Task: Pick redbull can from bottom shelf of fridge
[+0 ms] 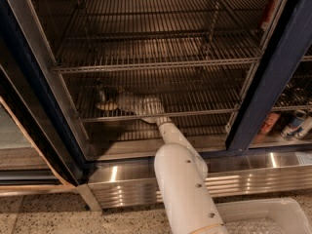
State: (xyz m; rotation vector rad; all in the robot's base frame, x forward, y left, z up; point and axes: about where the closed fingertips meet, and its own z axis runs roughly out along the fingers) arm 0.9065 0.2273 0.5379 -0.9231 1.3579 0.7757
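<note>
Tool (116, 101) deep inside the fridge (273, 82), low over the left part of the fridge's floor, beneath the bottommost wire rack. Borne on a white arm (183, 179) that rises from the lower middle of the view, over the ribbed steel panel (253, 179) at the base and under the rack's front rail. Cannot tell whether wide, narrow or clamped on anything: too dim and muddled at that spot.

Slim dark upright shape at the tool's left end, taken for the redbull can (101, 92), standing on the fridge's floor near the left wall. Touching the tool or just apart: impossible to say. Pale oval patch (107, 106) right below it, by the front rail; unclear what.

Above, another wire rack (161, 65) spanning the same width.

To the right, past the navy post, a neighbouring compartment with blue-and-silver cans (296, 122) lying tilted and an orange-red item (267, 123) just beside them. Red item (270, 6) high in the right corner, partly behind the post.

White plastic tub (263, 213) on the speckled floor (39, 218) at bottom right, just beside the arm.
</note>
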